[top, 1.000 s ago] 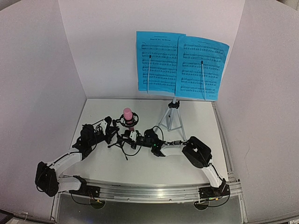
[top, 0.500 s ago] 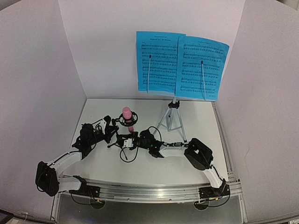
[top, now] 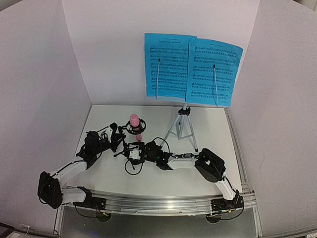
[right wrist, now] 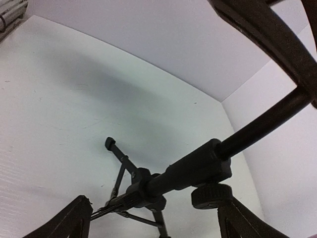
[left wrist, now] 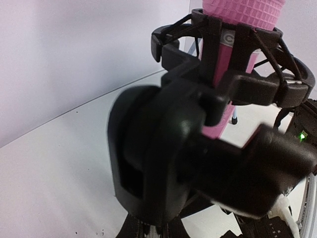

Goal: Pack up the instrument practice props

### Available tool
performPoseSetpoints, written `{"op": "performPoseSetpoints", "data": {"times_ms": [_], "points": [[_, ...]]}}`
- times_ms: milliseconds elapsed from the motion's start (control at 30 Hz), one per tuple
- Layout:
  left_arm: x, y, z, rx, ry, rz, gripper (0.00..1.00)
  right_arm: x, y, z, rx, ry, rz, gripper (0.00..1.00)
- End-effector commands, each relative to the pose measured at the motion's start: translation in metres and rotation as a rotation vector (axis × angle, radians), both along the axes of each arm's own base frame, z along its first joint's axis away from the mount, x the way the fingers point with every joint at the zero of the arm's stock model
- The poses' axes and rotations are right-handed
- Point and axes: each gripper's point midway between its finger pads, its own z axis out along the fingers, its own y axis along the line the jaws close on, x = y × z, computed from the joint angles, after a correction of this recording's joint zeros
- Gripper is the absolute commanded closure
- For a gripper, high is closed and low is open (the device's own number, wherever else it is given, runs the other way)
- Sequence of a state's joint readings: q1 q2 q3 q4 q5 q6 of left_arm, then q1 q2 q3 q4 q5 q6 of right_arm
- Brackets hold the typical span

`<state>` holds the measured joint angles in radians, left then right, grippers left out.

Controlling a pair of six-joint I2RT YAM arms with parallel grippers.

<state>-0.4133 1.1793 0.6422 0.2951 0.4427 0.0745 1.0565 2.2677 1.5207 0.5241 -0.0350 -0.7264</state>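
Observation:
The pink microphone stands upright in the ring mount of the small black mic stand. My left gripper is shut on that mount from the left. In the left wrist view the black mount fills the frame, the pink microphone rises behind it, and my fingers are mostly hidden. My right gripper is low by the stand's legs. It is open, with the mic stand's pole between its spread fingers. The blue sheet-music pages rest on the music stand's silver tripod.
White walls close in the table at the back and on both sides. A thin black cable loops from my right gripper. A metal rail runs along the near edge.
My right gripper has opened and slid left and lower along the mic stand toward its legs. The left gripper keeps its hold, and the microphone has shifted slightly left.

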Motion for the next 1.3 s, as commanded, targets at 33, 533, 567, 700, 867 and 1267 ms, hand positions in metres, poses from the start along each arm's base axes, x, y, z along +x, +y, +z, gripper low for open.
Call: {"op": "performPoseSetpoints", "data": {"times_ms": [33, 533, 567, 700, 867, 1267], "points": [[0.002, 0.005, -0.013, 0.009, 0.085, 0.026, 1.00, -0.022, -0.007, 0.038, 0.163, 0.377, -0.043, 0.13], [0.004, 0.006, -0.011, 0.012, 0.052, 0.032, 1.00, 0.021, 0.000, 0.035, 0.584, 1.345, -0.273, 0.26], [0.004, 0.006, -0.011, 0.012, 0.048, 0.030, 1.00, 0.023, 0.001, 0.039, 0.594, 1.338, -0.266, 0.27], [0.003, 0.006, -0.011, 0.012, 0.043, 0.031, 1.00, 0.036, -0.004, 0.047, 0.659, 1.361, -0.248, 0.30], [0.003, 0.006, -0.011, 0.008, 0.046, 0.033, 1.00, 0.048, -0.013, 0.054, 0.808, 1.387, -0.231, 0.37], [0.005, 0.004, -0.008, -0.012, 0.054, 0.033, 1.00, 0.062, -0.008, 0.044, 0.929, 1.503, -0.244, 0.44]]}}
